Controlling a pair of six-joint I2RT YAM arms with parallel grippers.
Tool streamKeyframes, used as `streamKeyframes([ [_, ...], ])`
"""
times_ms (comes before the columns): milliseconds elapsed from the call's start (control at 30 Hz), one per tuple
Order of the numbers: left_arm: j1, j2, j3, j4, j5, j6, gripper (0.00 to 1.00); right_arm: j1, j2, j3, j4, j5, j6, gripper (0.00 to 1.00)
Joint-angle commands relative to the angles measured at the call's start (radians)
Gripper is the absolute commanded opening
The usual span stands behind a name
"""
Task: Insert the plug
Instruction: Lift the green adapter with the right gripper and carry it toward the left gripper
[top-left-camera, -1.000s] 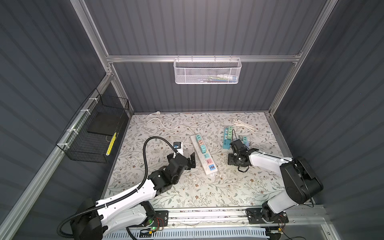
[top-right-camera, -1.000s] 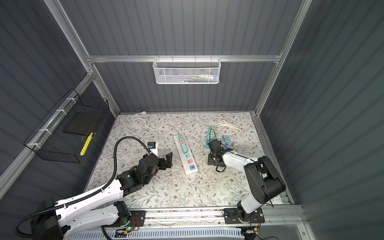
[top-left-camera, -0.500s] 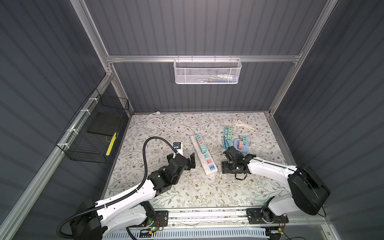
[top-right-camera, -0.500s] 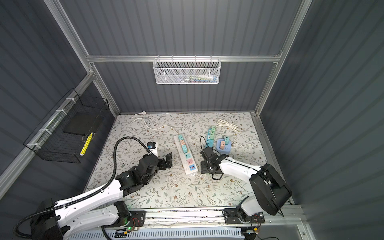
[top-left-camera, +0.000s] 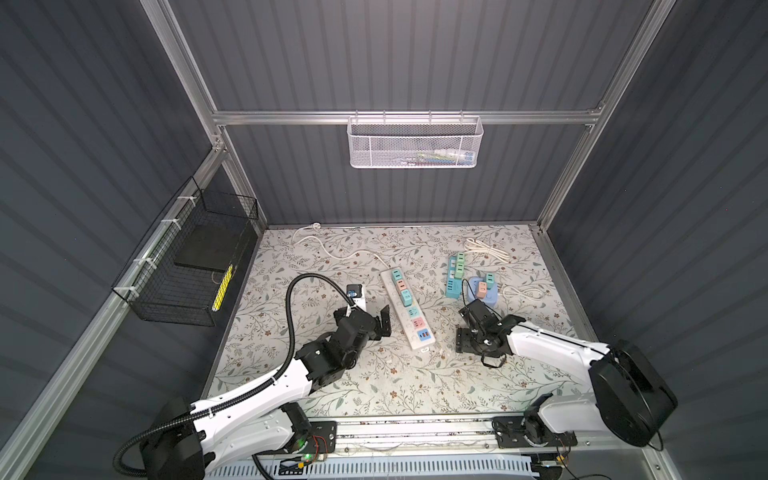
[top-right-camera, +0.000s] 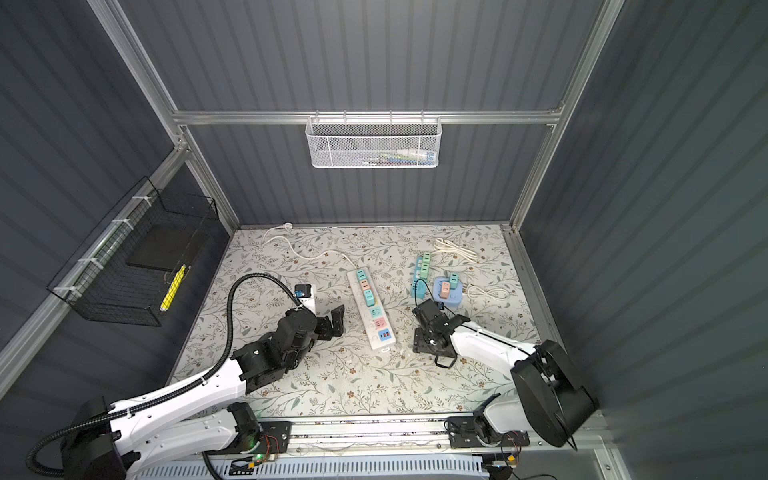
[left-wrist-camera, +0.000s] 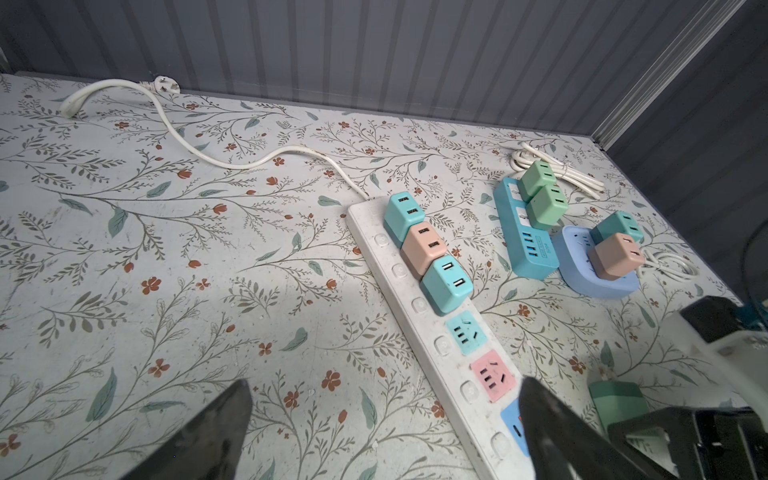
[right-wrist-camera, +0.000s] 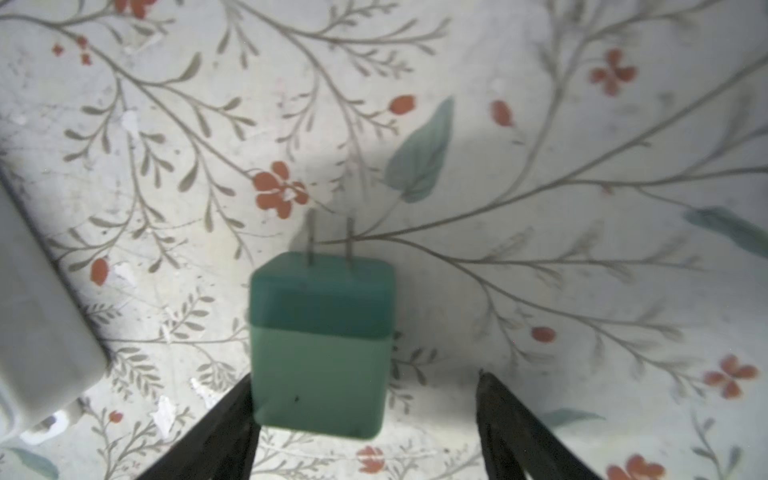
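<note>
Lying along the middle of the flowered mat (top-left-camera: 374, 374) in both top views, the white power strip (top-left-camera: 409, 309) has the left claw (top-left-camera: 365, 319) just to its left. The right claw (top-left-camera: 464, 338) points down just right of its near end, hiding the plug.

Left wrist view: the left claw's jaws are spread wide and empty, one just beside the strip. The green plug (left-wrist-camera: 617, 401) sits down at the mat, right of the strip's near end.

Right wrist view: the right claw's jaws are apart. The plug touches one finger (right-wrist-camera: 232, 415) and stands clear of the other.
</note>
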Motion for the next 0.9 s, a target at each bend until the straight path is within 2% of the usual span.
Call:
streamKeyframes([
  [0, 0.008, -0.015, -0.008, 0.022, -0.016, 0.015, 1.0, -0.031, -0.072, -0.032, -0.034, 0.077, 0.08, 0.81],
  [100, 0.009, 0.008, 0.012, 0.022, -0.011, 0.027, 1.0, -0.078, -0.105, -0.046, -0.007, 0.036, 0.05, 0.8],
  [233, 0.008, 0.034, 0.03, 0.033, -0.006, 0.03, 1.0, -0.078, -0.05, 0.022, 0.034, -0.101, -0.089, 0.81],
  [333, 0.008, 0.04, 0.034, 0.033, 0.001, 0.029, 1.0, -0.078, 0.029, 0.079, 0.012, -0.107, -0.165, 0.81],
  [467, 0.009, 0.031, 0.034, 0.016, -0.003, 0.022, 1.0, -0.081, 0.115, 0.134, -0.014, -0.045, -0.208, 0.81],
  [567, 0.009, 0.014, 0.034, -0.001, -0.014, 0.022, 1.0, -0.084, 0.153, 0.143, 0.015, -0.12, -0.224, 0.79],
  [767, 0.009, -0.004, 0.034, -0.016, -0.026, 0.023, 1.0, -0.07, 0.141, 0.123, 0.04, -0.174, -0.198, 0.67],
  [867, 0.01, 0.005, 0.034, -0.009, -0.029, 0.024, 1.0, -0.069, 0.15, 0.124, 0.026, -0.145, -0.201, 0.54],
])
